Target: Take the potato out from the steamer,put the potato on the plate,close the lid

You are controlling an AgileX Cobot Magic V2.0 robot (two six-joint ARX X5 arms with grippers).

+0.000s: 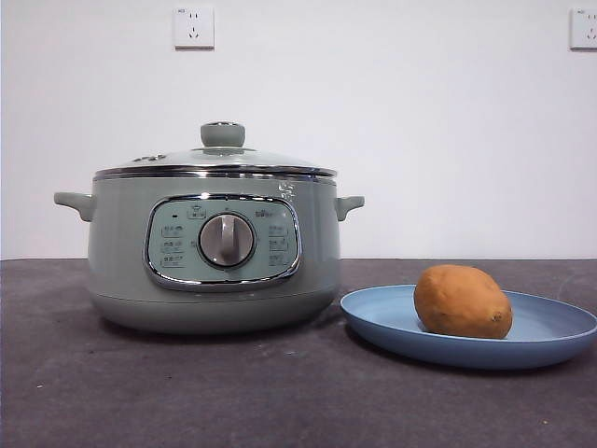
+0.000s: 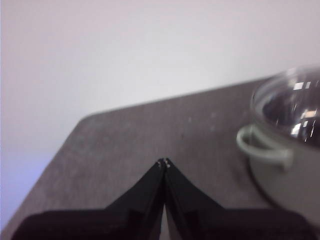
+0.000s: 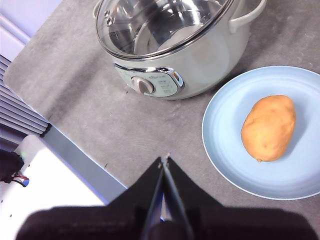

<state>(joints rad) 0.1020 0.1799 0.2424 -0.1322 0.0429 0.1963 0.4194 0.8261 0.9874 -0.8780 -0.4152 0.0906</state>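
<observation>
The orange-brown potato [image 1: 463,301] lies on the light-blue plate [image 1: 550,329] at the right; both also show in the right wrist view, potato [image 3: 269,128] on plate [image 3: 225,130]. The sage-green steamer [image 1: 121,261] stands at the left with the glass lid [image 1: 222,154] seated on it; it also shows in the right wrist view [image 3: 210,60] and the left wrist view [image 2: 290,175]. My left gripper [image 2: 163,162] is shut and empty, over the table beside the steamer's handle. My right gripper [image 3: 165,159] is shut and empty, high above the table edge near the plate.
The dark grey table [image 1: 280,392] stretches in front of the steamer and plate. A white wall with two sockets [image 1: 193,27] stands behind. A white surface and a blue strip [image 3: 65,150] lie beyond the table's edge in the right wrist view.
</observation>
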